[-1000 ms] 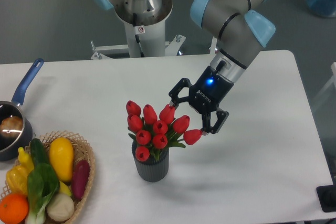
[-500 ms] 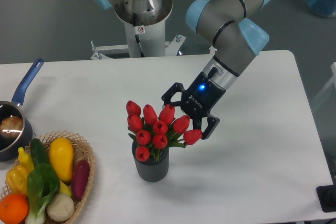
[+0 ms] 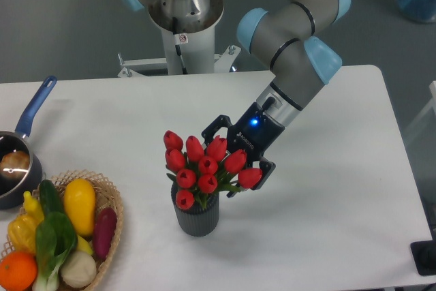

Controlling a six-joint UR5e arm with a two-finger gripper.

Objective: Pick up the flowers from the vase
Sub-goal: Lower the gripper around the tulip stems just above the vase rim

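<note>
The flowers, a bunch of glossy red tulip buds with green leaves, stand in the small dark grey ribbed vase near the table's front middle. My gripper comes in from the right at bud height and is open. One finger is behind the top buds and the other behind and below the rightmost bud, so the jaws straddle the right side of the bunch. The stems are hidden by the buds and the vase.
A dark saucepan with a blue handle sits at the left edge. A wicker basket of vegetables stands at the front left. The arm's base stands behind the table.
The gripper has moved left and slightly down toward the flowers, from beside the bunch to straddling its right-hand buds. Flowers and vase have not moved.
</note>
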